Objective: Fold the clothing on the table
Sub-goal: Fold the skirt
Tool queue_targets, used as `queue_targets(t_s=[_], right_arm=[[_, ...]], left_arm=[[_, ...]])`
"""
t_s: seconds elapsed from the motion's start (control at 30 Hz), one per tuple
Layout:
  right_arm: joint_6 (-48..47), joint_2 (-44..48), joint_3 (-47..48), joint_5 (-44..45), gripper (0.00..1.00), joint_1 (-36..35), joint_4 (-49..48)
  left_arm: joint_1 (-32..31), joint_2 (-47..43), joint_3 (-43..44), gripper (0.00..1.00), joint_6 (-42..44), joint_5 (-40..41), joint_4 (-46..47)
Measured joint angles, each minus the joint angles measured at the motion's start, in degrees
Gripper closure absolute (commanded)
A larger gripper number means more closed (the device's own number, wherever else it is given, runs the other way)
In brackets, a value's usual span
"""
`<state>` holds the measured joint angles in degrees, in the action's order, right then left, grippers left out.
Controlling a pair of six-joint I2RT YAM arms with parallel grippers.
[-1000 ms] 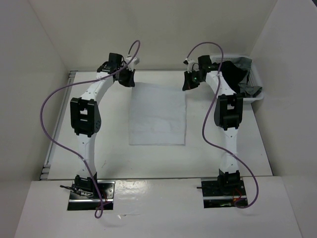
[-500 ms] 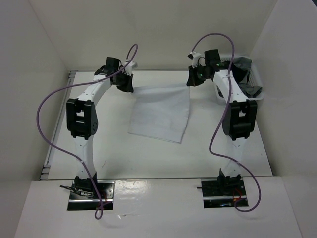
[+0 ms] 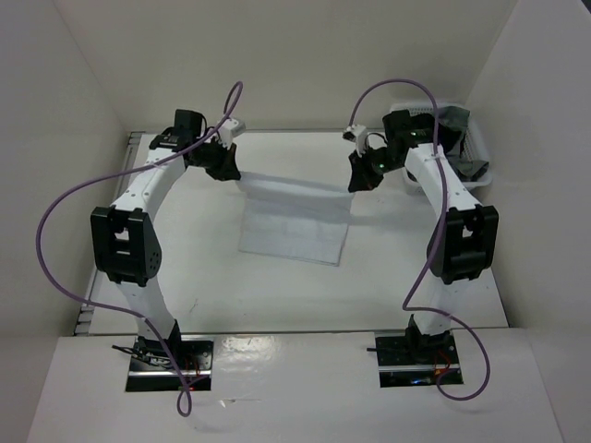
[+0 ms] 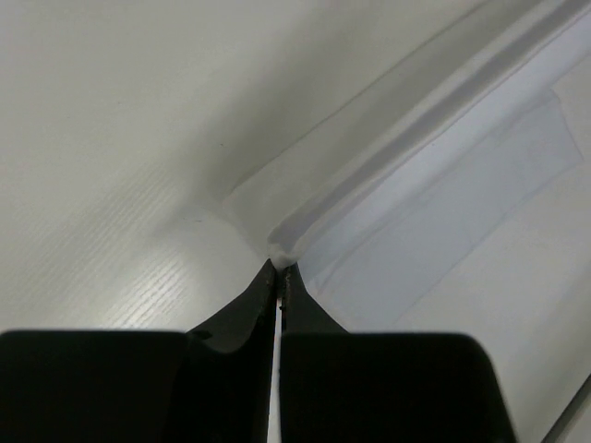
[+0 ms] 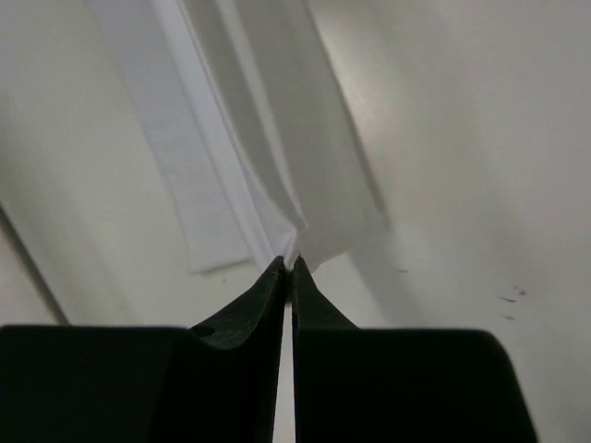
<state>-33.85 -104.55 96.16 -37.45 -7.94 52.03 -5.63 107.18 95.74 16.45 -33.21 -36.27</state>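
Observation:
The white clothing (image 3: pixel 294 217) lies mid-table with its far edge lifted off the table (image 3: pixel 212 286) and stretched between both grippers. My left gripper (image 3: pixel 230 174) is shut on the far left corner; in the left wrist view the pinched corner (image 4: pixel 282 247) bunches just past my left gripper (image 4: pixel 280 269). My right gripper (image 3: pixel 355 185) is shut on the far right corner, and the fabric (image 5: pixel 286 198) hangs away from my right gripper (image 5: pixel 290 263) in the right wrist view. The near half of the clothing still rests flat on the table.
A white slatted basket (image 3: pixel 476 157) holding dark garments (image 3: pixel 445 131) stands at the far right corner, just behind the right arm. A metal rail (image 3: pixel 109 231) runs along the table's left edge. White walls close in the back and sides.
Both grippers have carried the far edge of the clothing toward the near side and higher; the edge, already lifted a second ago, now hangs above the rest of the cloth. Both arms' elbows have swung outward and toward the near edge.

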Motion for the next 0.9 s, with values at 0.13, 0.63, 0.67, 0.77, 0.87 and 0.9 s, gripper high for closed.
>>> queue_targets(t_s=[0.13,0.63,0.67,0.77,0.87,0.9], right_arm=[[-7.23,-1.88,1.18,-2.40,0.94,-1.01,10.62],[-14.43,-4.98,-7.93,-1.36,0.53,-15.34,19.85],[-14.78,-5.03,-8.26,-1.16,0.42,-15.54,19.91],[-15.04,-5.11,-9.27,-0.39,0.37,-15.78,20.09],[-15.08,-5.07,-10.78,1.16,0.37,-16.26,20.22],[-15.06,-5.07,-11.52,1.68,0.37,-16.68,20.20]], left_arm=[[-0.37,-2.47,-2.69,1.00,3.37,-1.75,-2.99],[-6.23,-5.16,-15.34,0.69,12.52,-0.15,-11.30],[-6.36,-5.84,-16.15,0.59,12.50,0.28,-11.17],[-6.60,-8.31,-17.75,0.42,12.44,1.64,-10.80],[-6.47,-10.60,-18.34,0.33,12.24,2.34,-9.88],[-6.29,-11.32,-18.51,0.33,12.13,2.47,-9.64]])
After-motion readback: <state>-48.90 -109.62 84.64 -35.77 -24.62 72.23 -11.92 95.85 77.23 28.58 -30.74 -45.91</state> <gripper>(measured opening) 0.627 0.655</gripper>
